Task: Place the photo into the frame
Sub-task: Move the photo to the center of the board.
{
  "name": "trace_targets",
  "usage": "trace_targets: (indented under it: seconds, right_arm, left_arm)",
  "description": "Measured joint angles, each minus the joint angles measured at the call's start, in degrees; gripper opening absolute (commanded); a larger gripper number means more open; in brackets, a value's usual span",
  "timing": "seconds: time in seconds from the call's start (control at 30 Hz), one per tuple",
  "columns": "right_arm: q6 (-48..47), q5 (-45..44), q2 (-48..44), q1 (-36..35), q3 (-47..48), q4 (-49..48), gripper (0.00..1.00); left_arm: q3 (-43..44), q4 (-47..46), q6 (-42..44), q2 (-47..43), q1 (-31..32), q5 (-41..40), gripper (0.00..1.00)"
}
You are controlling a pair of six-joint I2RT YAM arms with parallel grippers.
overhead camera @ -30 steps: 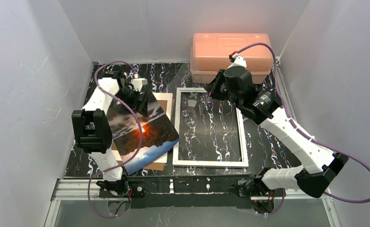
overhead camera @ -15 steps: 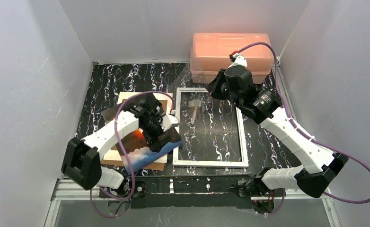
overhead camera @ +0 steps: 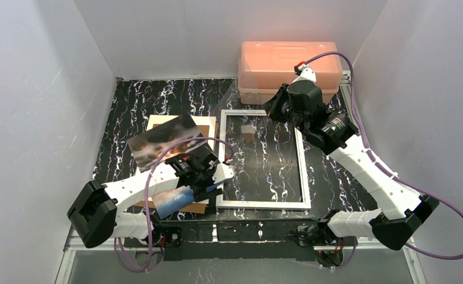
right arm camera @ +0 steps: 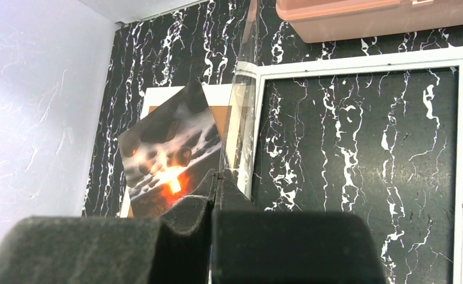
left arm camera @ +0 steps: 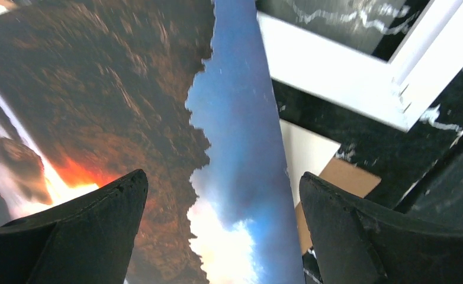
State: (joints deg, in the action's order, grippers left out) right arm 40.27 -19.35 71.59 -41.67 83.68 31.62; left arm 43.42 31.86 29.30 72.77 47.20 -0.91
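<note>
The photo (overhead camera: 158, 142) lies on a brown board (overhead camera: 197, 207), just left of the white frame (overhead camera: 262, 204) on the marbled table (overhead camera: 134, 106). The left claw (left arm camera: 223, 180) hangs spread wide just above the photo's blue-white near edge. One finger is over the print and the other is past its edge, gripping nothing. The right claw (right arm camera: 215, 177) is pressed together, pinching a clear sheet (right arm camera: 244, 89) that stands on edge above the frame's left side, near a pink box (overhead camera: 288, 59).
</note>
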Motion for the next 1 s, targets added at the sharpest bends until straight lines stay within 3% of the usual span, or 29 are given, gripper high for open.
trace_targets:
  seconds: [0.23, 0.73, 1.0]
  right_arm:
    - [0.1, 0.1, -1.0, 0.6, -1.1, -0.1, 0.01]
    - [0.5, 1.4, -1.4, 2.2, -2.1, -0.5, 0.01]
    - [1.4, 2.3, -1.6, 2.3, -3.7, -1.7, 0.01]
  left_arm:
    - [-1.5, -6.6, -4.4, -0.2, 3.0, -3.5, 0.98]
    - [-6.3, -10.5, -6.3, 0.3, 4.0, -9.2, 0.99]
    - [-7.5, -11.3, -5.7, -1.1, 0.6, -12.1, 0.99]
